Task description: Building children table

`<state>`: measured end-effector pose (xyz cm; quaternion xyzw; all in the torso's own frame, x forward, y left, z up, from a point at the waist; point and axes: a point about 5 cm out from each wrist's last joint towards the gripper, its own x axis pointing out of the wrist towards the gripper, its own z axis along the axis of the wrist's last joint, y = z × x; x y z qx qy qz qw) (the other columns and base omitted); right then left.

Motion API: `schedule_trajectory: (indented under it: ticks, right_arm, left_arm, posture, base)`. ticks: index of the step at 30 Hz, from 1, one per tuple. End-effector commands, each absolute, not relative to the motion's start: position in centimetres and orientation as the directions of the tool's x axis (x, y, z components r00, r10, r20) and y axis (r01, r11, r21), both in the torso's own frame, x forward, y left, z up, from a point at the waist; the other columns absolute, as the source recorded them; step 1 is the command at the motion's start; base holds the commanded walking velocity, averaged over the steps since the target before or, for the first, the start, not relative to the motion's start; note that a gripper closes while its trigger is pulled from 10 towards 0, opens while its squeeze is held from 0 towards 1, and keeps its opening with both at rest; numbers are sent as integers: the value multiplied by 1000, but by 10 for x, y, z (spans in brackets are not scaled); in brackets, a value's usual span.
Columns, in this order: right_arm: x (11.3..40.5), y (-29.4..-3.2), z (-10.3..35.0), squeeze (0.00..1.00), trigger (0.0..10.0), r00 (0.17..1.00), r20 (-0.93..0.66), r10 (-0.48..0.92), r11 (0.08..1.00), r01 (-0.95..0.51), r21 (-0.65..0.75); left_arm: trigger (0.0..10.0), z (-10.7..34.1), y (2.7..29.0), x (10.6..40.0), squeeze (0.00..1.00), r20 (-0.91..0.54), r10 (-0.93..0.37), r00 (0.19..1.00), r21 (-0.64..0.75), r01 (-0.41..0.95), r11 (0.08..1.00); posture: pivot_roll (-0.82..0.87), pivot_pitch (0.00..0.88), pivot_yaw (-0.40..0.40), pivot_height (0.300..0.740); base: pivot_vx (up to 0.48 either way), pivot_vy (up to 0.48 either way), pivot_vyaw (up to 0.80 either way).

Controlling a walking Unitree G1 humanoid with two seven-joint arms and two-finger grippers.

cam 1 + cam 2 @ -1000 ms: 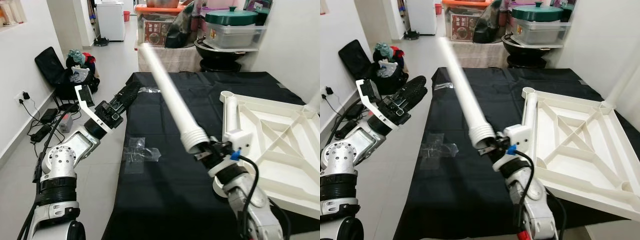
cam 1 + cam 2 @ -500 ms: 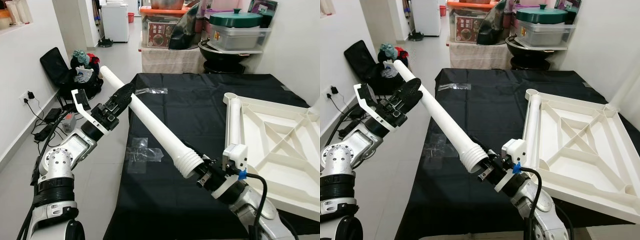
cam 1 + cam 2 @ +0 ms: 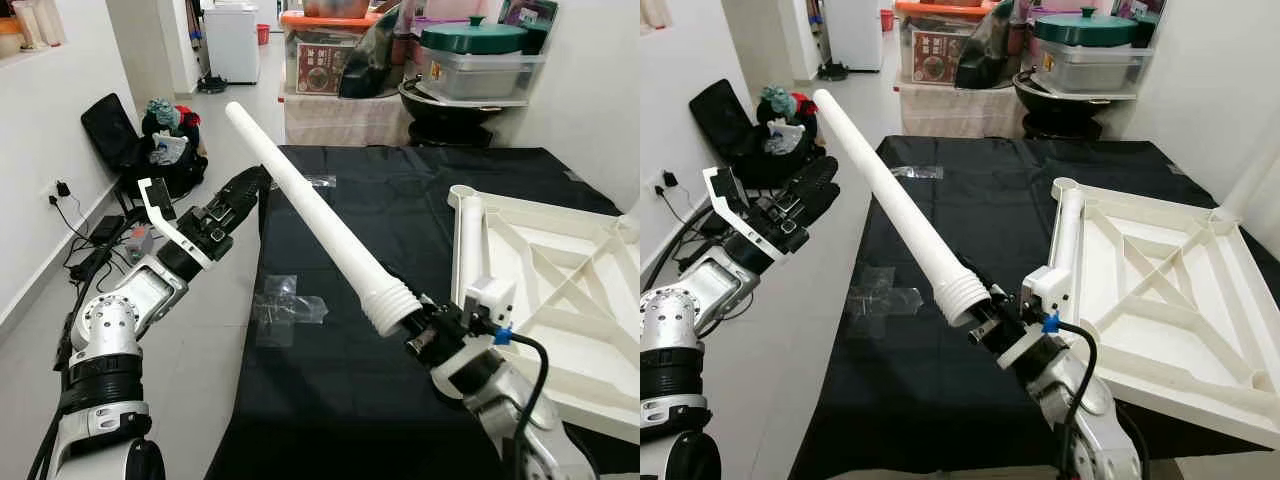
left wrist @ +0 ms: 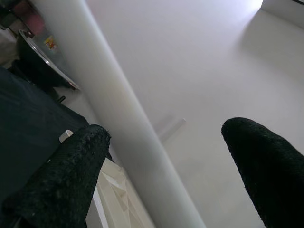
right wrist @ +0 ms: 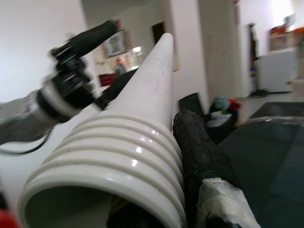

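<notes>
A long white table leg (image 3: 315, 210) slants up over the black cloth, its ribbed threaded end (image 5: 118, 156) low and its tip high toward the left. My right gripper (image 3: 422, 330) is shut on that threaded end, one black finger (image 5: 199, 152) lying along the ribs. My left gripper (image 3: 245, 190) is open beside the upper part of the leg. In the left wrist view the leg (image 4: 109, 109) crosses the gap between the spread fingers (image 4: 71, 166) without touching them. The white tabletop (image 3: 570, 300) lies upside down at the right, with a second leg (image 3: 468, 235) along its left edge.
The black cloth (image 3: 350, 180) covers the work surface, with crumpled clear tape (image 3: 285, 305) at its left side. Stacked storage boxes and a green-lidded pot (image 3: 470, 40) stand behind. A black bag (image 3: 115, 140) and cables (image 3: 90, 250) lie on the floor at left.
The leg has swung up and to the right, its tip lifting away from my left gripper, which stays open near it. My right gripper still holds the threaded end.
</notes>
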<state>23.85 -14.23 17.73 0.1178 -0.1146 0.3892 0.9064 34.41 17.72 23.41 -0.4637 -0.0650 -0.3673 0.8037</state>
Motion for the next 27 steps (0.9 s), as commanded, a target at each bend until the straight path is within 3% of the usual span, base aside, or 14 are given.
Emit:
schedule_trajectory:
  ticks: [1, 8, 16, 17, 20, 27]
  right_arm:
    - [228, -133, 174, 0, 0, 584, 298, 755, 565, -810, 157]
    - [220, -131, 169, 0, 0, 527, 287, 800, 487, -850, 201]
    - [224, -130, 162, 0, 0, 532, 271, 802, 488, -846, 215]
    - [225, -129, 161, 0, 0, 540, 267, 798, 497, -841, 216]
    - [227, -130, 159, 0, 0, 562, 261, 785, 520, -827, 215]
    - [230, -131, 160, 0, 0, 577, 263, 773, 537, -816, 211]
  left_arm:
    - [10000, 233, 179, 346, 0, 435, -525, 731, -710, 638, 299]
    - [10000, 233, 179, 347, 0, 434, -521, 736, -713, 633, 301]
    - [10000, 234, 181, 348, 0, 442, -500, 745, -705, 633, 320]
    - [0, 237, 183, 347, 0, 479, -480, 735, -695, 651, 303]
    - [0, 242, 181, 341, 0, 534, -482, 695, -650, 702, 292]
    - [0, 243, 181, 341, 0, 539, -488, 686, -652, 707, 273]
  posture:
    - [24, 0, -36, 740]
    - [24, 0, -36, 740]
    - [30, 0, -39, 740]
    - [31, 0, -40, 740]
    - [32, 0, -38, 740]
    - [30, 0, -35, 740]
  base:
    - [0, 0, 0]
    - [0, 0, 0]
    - [0, 0, 0]
    - [0, 0, 0]
    - [0, 0, 0]
    - [0, 0, 0]
